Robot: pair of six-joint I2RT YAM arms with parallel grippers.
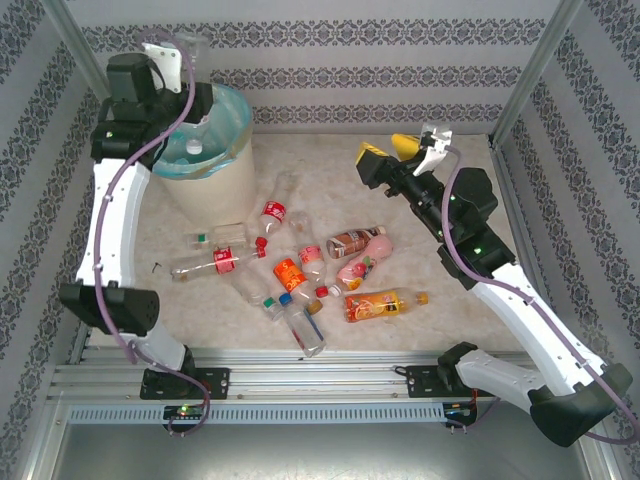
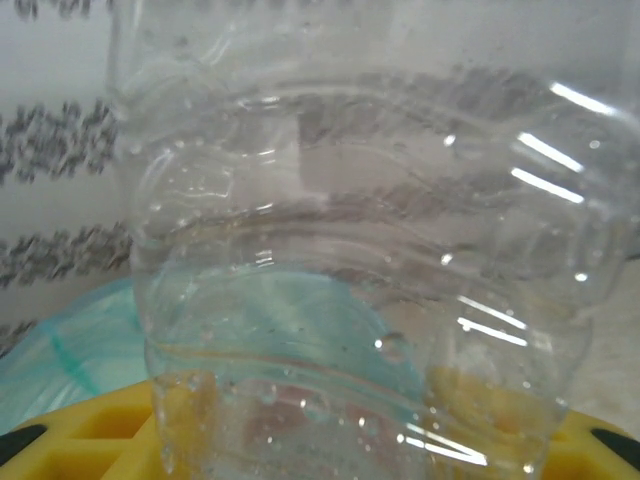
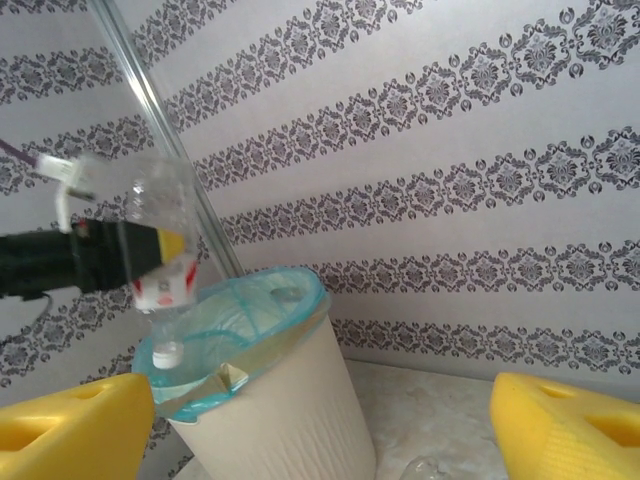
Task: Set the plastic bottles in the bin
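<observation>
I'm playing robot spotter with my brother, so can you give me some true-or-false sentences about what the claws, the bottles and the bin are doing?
1. The left claw holds a clear bottle above the bin. True.
2. The right claw is gripping a bottle. False: it is open and empty.
3. The bin has a blue-green bag inside. True.
4. Every bottle is already in the bin. False: many bottles lie on the table.
5. The bin has tipped over. False: it stands upright.
</observation>
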